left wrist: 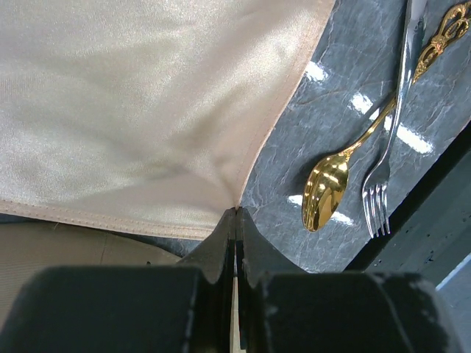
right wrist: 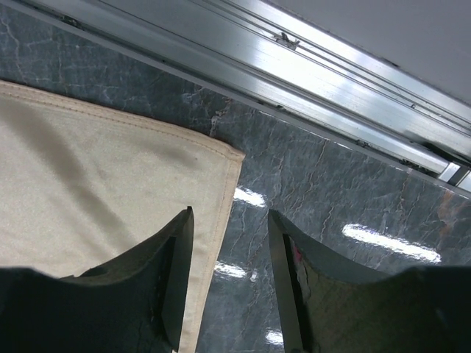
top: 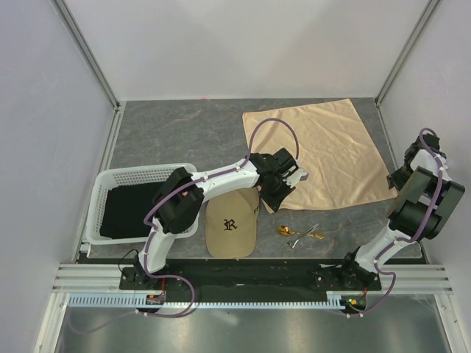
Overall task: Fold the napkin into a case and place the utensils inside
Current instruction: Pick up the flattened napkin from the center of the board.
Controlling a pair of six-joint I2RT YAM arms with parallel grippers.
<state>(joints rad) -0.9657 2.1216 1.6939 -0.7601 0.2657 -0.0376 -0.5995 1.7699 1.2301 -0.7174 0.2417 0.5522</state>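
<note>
The peach napkin lies spread flat at the back right of the table. My left gripper is at its near left corner. In the left wrist view, the jaws are shut on the napkin, and the cloth puckers toward the tips. My right gripper hovers at the near right corner, open. In its wrist view the gripper straddles the hem of the napkin, one finger over cloth and the other over bare table. The utensils lie just in front of the napkin: a gold spoon and a silver fork.
A tan baseball cap sits left of the utensils, under the left arm. A white basket holding black cloth stands at the left. An aluminium rail runs along the table's right edge, close to the right gripper.
</note>
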